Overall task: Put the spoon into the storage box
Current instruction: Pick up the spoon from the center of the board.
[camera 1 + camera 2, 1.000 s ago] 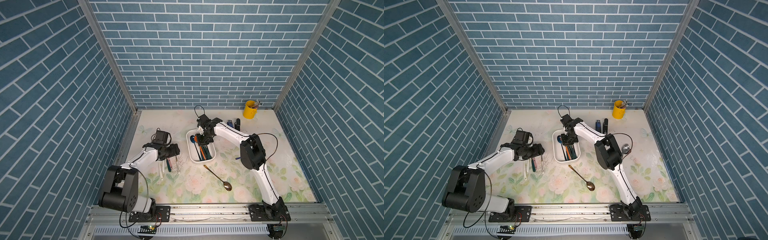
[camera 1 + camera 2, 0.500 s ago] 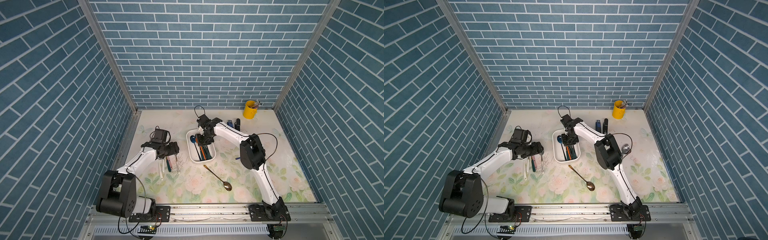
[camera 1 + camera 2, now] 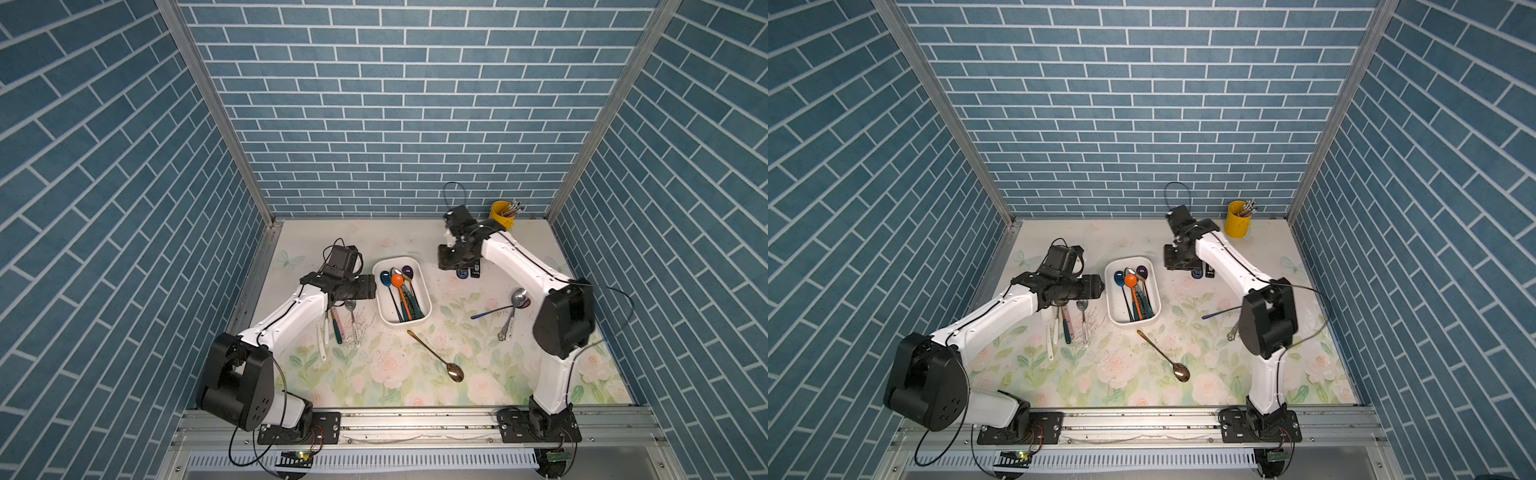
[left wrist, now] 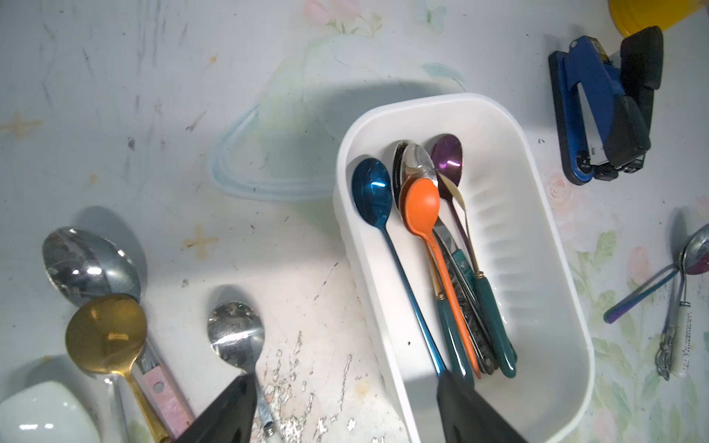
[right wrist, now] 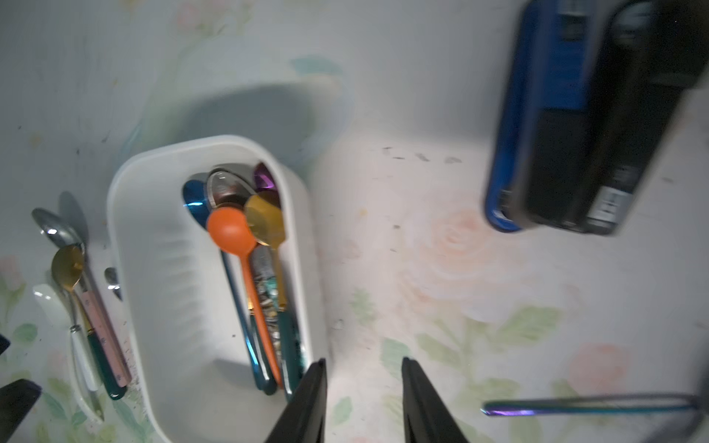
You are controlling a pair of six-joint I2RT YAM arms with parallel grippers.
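Observation:
The white storage box (image 3: 425,293) (image 3: 1133,323) (image 4: 537,214) (image 5: 153,214) holds several spoons, among them an orange one (image 4: 422,203) and a blue one (image 4: 371,191). My left gripper (image 4: 345,387) (image 3: 371,286) is open and straddles the box's left wall, one finger over the box and one over a silver spoon (image 4: 236,330) on the table. Just right of the box, my right gripper (image 5: 364,370) (image 3: 451,264) hangs open and empty. A gold spoon (image 3: 434,355) (image 3: 1163,353) lies loose in front of the box.
More spoons lie left of the box (image 3: 338,324) and on the right (image 3: 513,301), beside the right arm. A yellow cup (image 3: 500,214) with utensils stands at the back right. Blue and black staplers (image 4: 598,115) (image 5: 568,115) lie under the right wrist.
My right gripper has moved from over the storage box to its right side, and its jaws have opened. The left gripper has edged closer to the box.

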